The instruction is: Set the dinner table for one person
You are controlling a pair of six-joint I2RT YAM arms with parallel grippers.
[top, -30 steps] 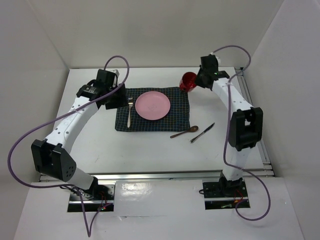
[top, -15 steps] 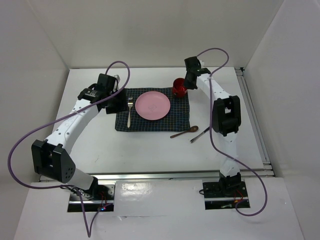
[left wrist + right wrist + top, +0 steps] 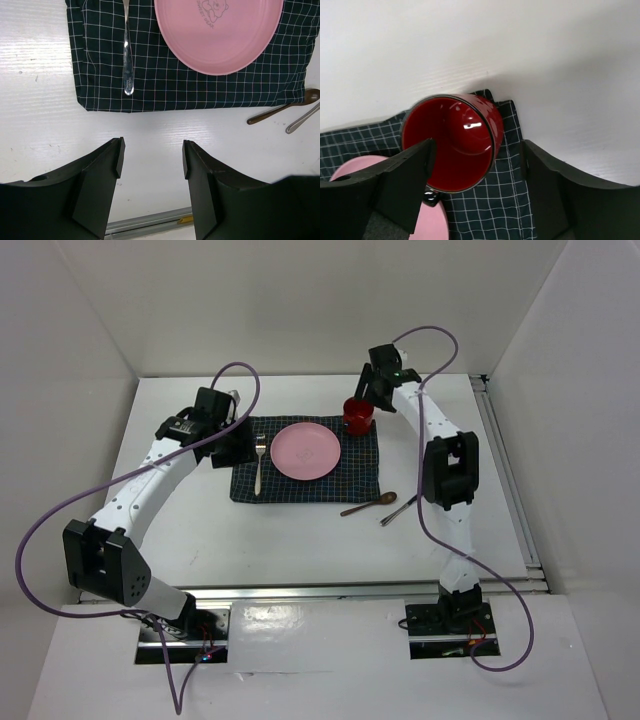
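Nearest the arm bases, white tabletop [image 3: 300,540] with a metal rail at its edge, spread under everything. Next, on bare white off the near-right corner of the dark checked mat [image 3: 300,490]: brown spoon [image 3: 368,504] and metal knife [image 3: 398,509], side by side. Left fingers [image 3: 100,180] apart, empty, hovering beside the mat's left edge. On the mat, fork [image 3: 259,465] just left of pink plate [image 3: 305,451]. Farthest, red mug [image 3: 455,140] on the mat's far-right corner, between right fingers [image 3: 550,190] spread wide, not clamped; possibly brushing one finger, hard to tell
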